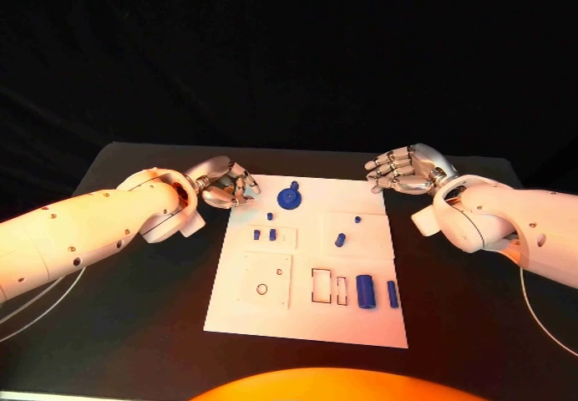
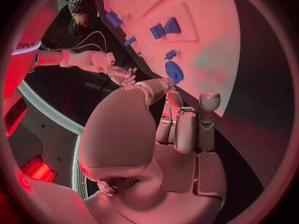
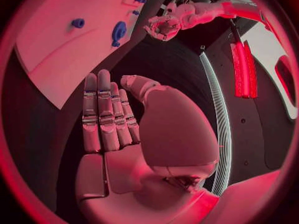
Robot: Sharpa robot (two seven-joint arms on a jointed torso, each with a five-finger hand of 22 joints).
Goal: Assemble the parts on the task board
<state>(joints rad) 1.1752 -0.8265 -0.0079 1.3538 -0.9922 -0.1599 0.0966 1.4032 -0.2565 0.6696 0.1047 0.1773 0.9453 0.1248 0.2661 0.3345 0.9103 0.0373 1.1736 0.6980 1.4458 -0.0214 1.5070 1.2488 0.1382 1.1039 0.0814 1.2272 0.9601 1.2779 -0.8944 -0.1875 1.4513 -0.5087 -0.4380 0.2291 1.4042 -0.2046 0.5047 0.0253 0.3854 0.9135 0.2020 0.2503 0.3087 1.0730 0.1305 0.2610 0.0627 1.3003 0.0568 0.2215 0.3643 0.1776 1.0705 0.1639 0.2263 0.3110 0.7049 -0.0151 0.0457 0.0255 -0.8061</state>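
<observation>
Both silver hands empty: left hand (image 1: pixel 225 185) fingers curled at far-left corner of white rectangular task board (image 1: pixel 241 313); right hand (image 1: pixel 408 170) released, fingers straight, off far-right corner. Small blue plastic parts (image 1: pixel 365 292) untouched.

A robotics lab bench: black table (image 1: pixel 144 334) with black backdrop (image 1: pixel 289 67) behind it.

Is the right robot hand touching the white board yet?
Apart. In the right wrist view, the right robot hand has its fingers straight, with dark table showing between the fingertips and the task board.
</observation>
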